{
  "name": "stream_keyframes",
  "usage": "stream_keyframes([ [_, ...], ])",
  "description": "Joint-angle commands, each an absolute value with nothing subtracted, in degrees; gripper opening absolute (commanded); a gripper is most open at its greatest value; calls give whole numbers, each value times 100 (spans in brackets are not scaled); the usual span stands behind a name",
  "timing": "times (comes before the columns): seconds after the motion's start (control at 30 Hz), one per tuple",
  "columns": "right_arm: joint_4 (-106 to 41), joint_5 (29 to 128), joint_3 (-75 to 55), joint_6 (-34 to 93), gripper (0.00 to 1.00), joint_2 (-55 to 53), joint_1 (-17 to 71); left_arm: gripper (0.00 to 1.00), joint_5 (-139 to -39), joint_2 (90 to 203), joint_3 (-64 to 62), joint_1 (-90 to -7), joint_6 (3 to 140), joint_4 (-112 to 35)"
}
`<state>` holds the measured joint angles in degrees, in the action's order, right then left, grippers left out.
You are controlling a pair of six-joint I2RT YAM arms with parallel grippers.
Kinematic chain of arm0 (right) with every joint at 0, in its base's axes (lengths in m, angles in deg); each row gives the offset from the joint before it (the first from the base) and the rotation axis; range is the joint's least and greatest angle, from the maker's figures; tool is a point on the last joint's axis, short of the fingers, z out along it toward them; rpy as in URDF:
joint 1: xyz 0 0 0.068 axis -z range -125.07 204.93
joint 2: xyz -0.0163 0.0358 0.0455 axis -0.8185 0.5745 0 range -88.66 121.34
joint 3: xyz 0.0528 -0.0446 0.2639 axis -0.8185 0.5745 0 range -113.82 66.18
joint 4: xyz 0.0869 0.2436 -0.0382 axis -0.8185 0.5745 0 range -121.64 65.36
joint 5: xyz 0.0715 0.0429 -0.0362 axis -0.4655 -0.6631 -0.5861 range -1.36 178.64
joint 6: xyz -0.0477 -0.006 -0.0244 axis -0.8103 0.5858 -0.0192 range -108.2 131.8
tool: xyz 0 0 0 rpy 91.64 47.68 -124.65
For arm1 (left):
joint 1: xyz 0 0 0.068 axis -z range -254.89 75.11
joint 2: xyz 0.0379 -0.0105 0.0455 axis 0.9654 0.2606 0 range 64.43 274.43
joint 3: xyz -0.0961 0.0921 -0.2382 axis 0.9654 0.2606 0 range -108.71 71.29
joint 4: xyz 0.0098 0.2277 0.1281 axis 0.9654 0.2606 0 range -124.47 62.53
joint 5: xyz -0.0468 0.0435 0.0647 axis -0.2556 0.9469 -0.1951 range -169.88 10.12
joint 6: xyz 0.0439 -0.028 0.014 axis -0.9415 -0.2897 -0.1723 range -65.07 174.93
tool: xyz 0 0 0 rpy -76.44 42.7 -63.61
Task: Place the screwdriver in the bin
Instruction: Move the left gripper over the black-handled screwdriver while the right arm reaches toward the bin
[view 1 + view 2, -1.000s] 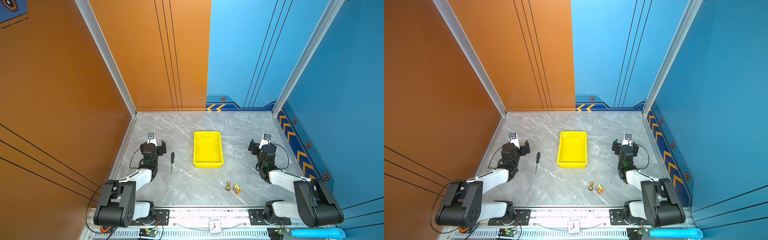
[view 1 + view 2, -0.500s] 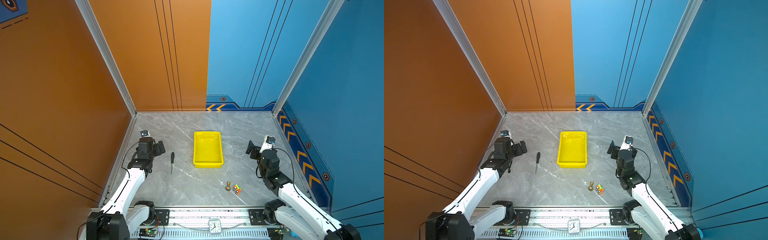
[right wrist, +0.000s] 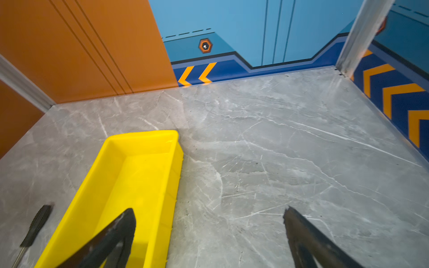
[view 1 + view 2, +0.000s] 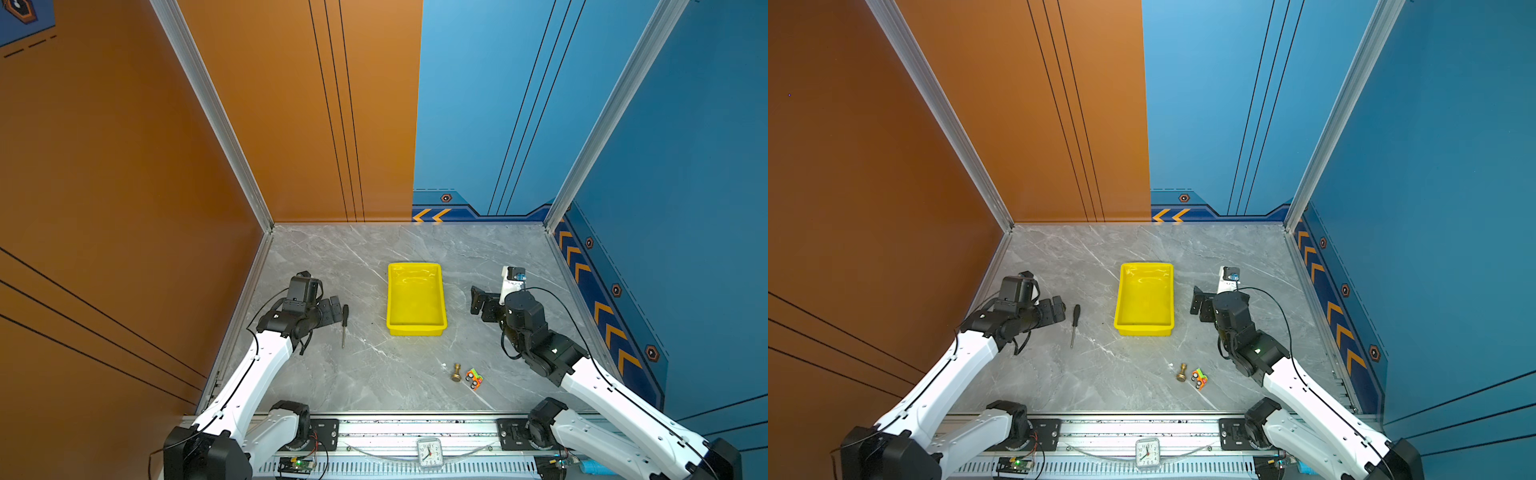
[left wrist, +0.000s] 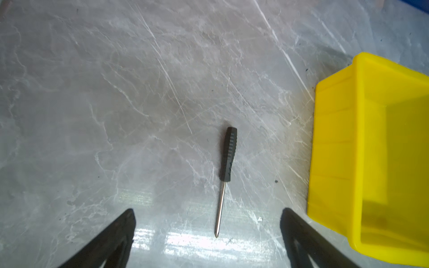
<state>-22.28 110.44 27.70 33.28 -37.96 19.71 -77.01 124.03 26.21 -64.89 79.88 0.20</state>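
Saw both arms unfolded from the tucked poses of a second ago, with the left gripper (image 4: 333,308) carried rightward towards the slim screwdriver with black ribbed handle and thin silver shaft (image 4: 344,326); found every loose thing unshifted.

Noted, nearest, a small white square-cased clock (image 4: 429,453) on the metal rail (image 4: 374,430) at the near edge. Found next, right of centre on the grey marble-patterned tabletop (image 4: 374,374), a small brass pawn-shaped piece (image 4: 456,372) just beside an orange-and-green toy car (image 4: 474,379), neither part of the job.

Found the screwdriver farther in, on the left, flat on the tabletop, handle far, tip near, well left of the bin and outside it. Found the left gripper spread wide and empty, just left of the handle in both top views; placed the shaft tip, in the left wrist view, between the two black fingers (image 5: 116,232). Found the right gripper (image 4: 482,301) likewise spread and empty, near the right wall of the shallow rectangular bright yellow plastic bin (image 4: 417,331), itself empty.

Judged the task barely begun: approach made; grasp, lift, carry and release all left.

Could not tell the left gripper's height above the tabletop, but found no contact between finger and handle, despite the overlap in a top view. Caught only a blurred handle at the edge of the right wrist view, and only fingertips of either gripper in the wrist views.
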Motion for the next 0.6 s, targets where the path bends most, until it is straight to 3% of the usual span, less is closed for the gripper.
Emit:
stream_keyframes([
  [0.0,-1888,10772,2404,2784,100,-3537,1592,98,-7816,12481,2339,-6401,8146,714],
  [0.57,-2131,9879,1931,1905,100,-2373,225,98,-7839,14152,1550,-6033,8201,1002],
])
